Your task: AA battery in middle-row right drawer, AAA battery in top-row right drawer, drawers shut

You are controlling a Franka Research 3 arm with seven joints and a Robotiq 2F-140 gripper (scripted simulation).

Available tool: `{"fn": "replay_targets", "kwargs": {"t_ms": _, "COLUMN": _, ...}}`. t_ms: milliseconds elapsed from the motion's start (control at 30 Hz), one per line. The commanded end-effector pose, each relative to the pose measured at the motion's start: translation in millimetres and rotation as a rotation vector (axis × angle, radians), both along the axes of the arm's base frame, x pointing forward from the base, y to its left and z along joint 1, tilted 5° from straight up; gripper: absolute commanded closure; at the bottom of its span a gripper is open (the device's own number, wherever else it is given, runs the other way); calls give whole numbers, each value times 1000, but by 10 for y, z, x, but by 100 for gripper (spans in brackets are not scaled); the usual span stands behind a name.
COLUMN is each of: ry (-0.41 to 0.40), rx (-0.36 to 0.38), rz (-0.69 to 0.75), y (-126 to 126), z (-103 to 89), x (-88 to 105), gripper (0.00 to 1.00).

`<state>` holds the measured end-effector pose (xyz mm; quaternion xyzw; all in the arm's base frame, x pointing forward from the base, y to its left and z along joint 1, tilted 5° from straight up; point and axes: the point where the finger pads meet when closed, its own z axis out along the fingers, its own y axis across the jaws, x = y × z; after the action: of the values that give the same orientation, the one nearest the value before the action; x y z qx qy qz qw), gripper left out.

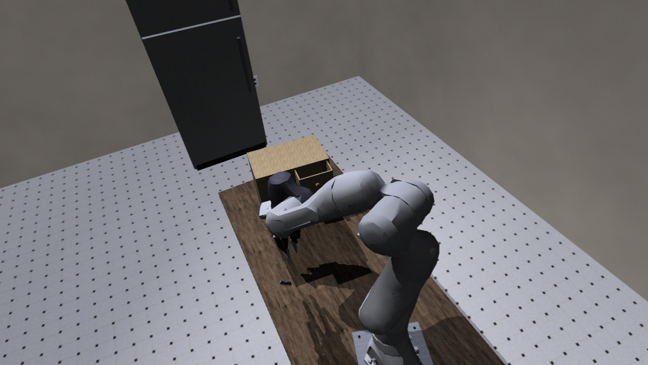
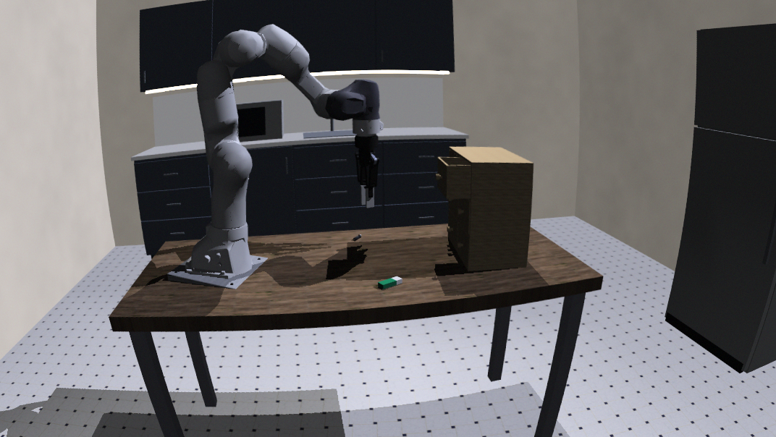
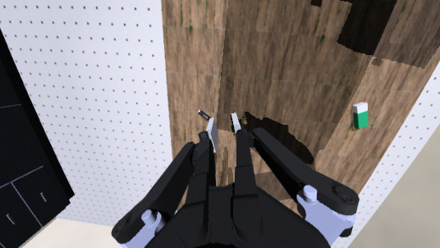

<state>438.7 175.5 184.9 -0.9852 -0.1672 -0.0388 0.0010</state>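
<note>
1 gripper [image 1: 291,254] [image 2: 367,200] [image 3: 224,122] hangs over the table [image 1: 240,217] [image 2: 304,295] [image 3: 185,62] in the top view, its 2 fingers slightly parted and nothing between them. A small dark battery [image 1: 285,283] [image 2: 356,236] [image 3: 203,115] lies on the near side of the fingers, close to the table's left edge; whether it is the AA or AAA, I cannot tell. At the far end, the chest [image 1: 288,156] [image 2: 496,211] has its top-row right drawer [image 1: 324,179] [image 2: 457,181] pulled partly out, with the arm [image 1: 394,290] [image 2: 228,163] covering much of the chest's front.

The exterior view shows air between the fingertips and the tabletop, and between the gripper and the open drawer at right. The battery lies on the far side of the table, while a green-and-white block [image 2: 389,282] [image 3: 360,116] sits near the front edge.

The wrist view shows the narrow gap between 2 pale pads, plainer than elsewhere. The battery appears just left of them, the block well apart at right; the chest is outside this view.
</note>
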Motion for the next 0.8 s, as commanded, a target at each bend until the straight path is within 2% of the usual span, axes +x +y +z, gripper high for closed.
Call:
{"fn": "replay_targets", "kwargs": {"t_ms": 0, "ry": -1, "rx": -3, "rz": 19, "y": -2, "z": -9, "x": 4, "gripper": 80}}
{"fn": "replay_targets", "kwargs": {"t_ms": 133, "ry": -1, "rx": -3, "rz": 19, "y": -2, "z": -9, "x": 4, "gripper": 80}}
{"fn": "replay_targets", "kwargs": {"t_ms": 167, "ry": -1, "rx": -17, "rz": 126, "y": 94, "z": -117, "x": -31, "gripper": 80}}
{"fn": "replay_targets", "kwargs": {"t_ms": 767, "ry": -1, "rx": -17, "rz": 126, "y": 94, "z": -117, "x": -31, "gripper": 80}}
